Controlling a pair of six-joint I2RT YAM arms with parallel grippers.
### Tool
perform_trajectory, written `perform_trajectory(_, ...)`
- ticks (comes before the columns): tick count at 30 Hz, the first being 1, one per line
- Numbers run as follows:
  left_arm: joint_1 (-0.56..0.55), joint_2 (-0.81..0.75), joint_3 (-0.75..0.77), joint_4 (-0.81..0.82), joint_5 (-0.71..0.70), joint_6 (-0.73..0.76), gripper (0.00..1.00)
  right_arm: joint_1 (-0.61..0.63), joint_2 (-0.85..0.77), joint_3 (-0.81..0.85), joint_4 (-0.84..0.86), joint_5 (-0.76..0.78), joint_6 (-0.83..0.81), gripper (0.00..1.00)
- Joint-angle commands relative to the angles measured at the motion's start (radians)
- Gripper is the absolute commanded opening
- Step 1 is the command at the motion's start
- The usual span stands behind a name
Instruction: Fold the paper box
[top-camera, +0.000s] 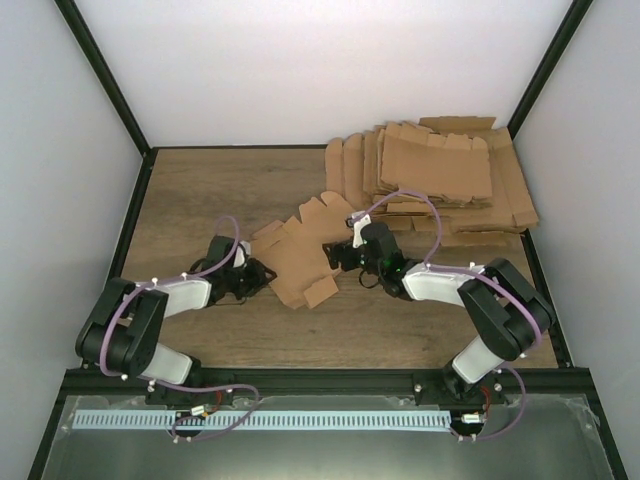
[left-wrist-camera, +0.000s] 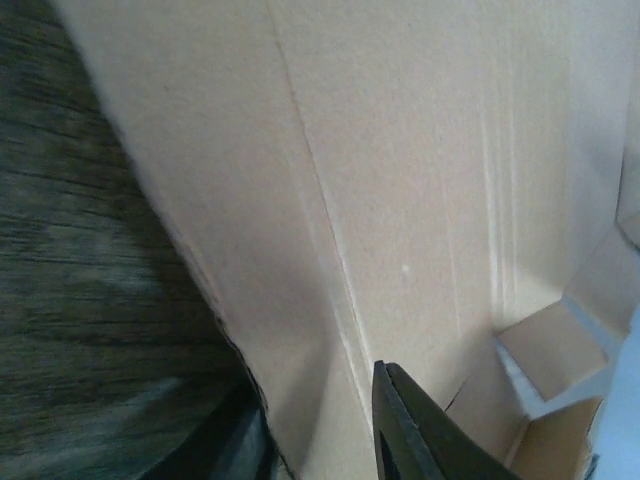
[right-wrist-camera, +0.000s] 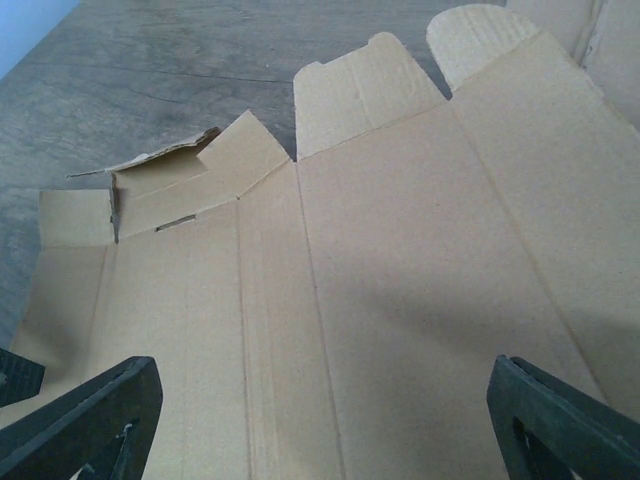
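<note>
The wooden tabletop (top-camera: 220, 190) carries a pile of flat cardboard blanks (top-camera: 440, 180) at about one o'clock. The paper box (top-camera: 300, 255) lies near the middle as a mostly flat, creased sheet, its flaps toward twelve o'clock and one small flap raised. The right claw (top-camera: 333, 257) sits at the sheet's three o'clock edge, spread wide and low over it. The left claw (top-camera: 263, 272) meets the eight o'clock edge, which runs between its fingers (left-wrist-camera: 420, 430); whether they press it cannot be told.

Cardboard blanks (top-camera: 440, 180) piled — far right tabletop (top-camera: 220, 190).
</note>
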Motion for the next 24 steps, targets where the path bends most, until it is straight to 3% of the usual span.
perform_trajectory(1, -0.003, 0.011, 0.088, -0.079, -0.030, 0.066, 0.18, 0.002, -0.026, 0.019, 0.010, 0.068, 0.010, 0.92)
perform_trajectory(3, -0.003, 0.007, 0.148, -0.200, -0.105, 0.134, 0.05, 0.002, -0.037, 0.015, 0.009, 0.087, 0.009, 0.92)
perform_trajectory(4, -0.001, 0.000, 0.196, -0.278, -0.144, 0.179, 0.04, 0.002, -0.042, 0.011, 0.006, 0.098, 0.009, 0.92)
perform_trajectory(9, -0.001, -0.048, 0.283, -0.445, -0.213, 0.267, 0.04, 0.002, -0.060, 0.012, -0.011, 0.140, 0.010, 0.92)
perform_trajectory(24, -0.063, -0.163, 0.344, -0.671, -0.072, 0.369, 0.04, 0.002, -0.041, 0.035, -0.040, 0.097, 0.019, 0.92)
